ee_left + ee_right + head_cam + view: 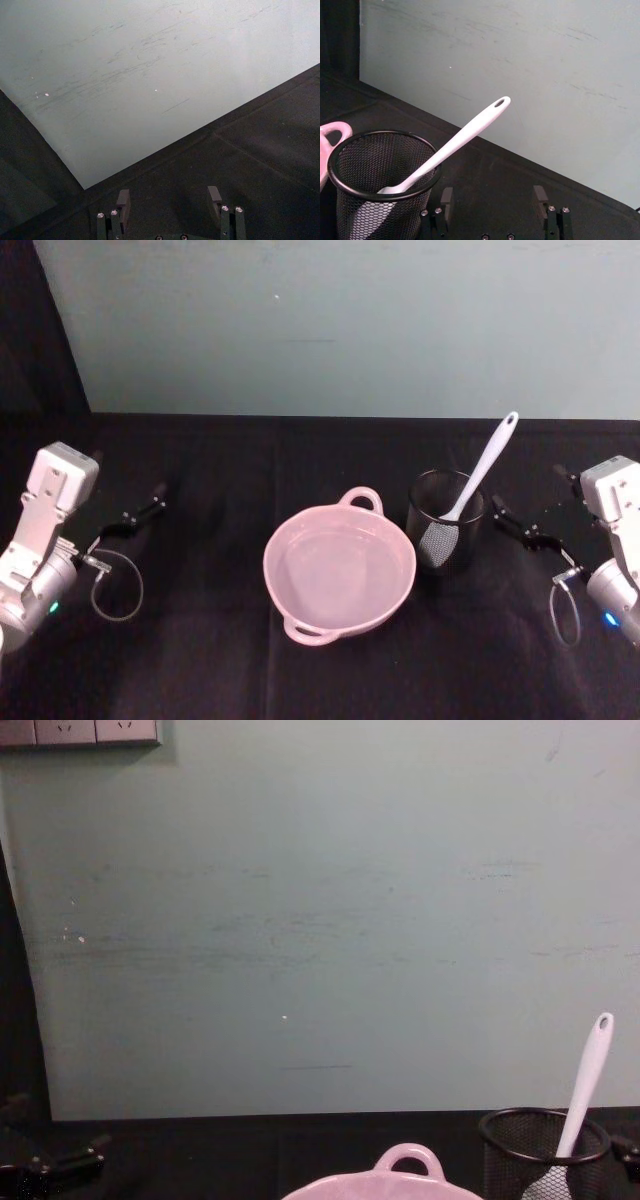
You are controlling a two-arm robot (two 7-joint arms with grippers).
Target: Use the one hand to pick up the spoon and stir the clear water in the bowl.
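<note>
While left gripper (135, 515) and right gripper (520, 523) rest fingers apart, slim white spoon (481, 473) leans in mesh cup (441, 542), beside pink bowl (268, 570)

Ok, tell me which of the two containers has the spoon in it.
The black wire-mesh cup, right of the pink bowl: the white spoon stands in it, handle leaning out. The bowl holds no utensil.

I watch the white spoon (485, 465) lean handle-up just left of my right gripper (492, 196); the pink bowl (396, 590) sits farther left, upright.
</note>
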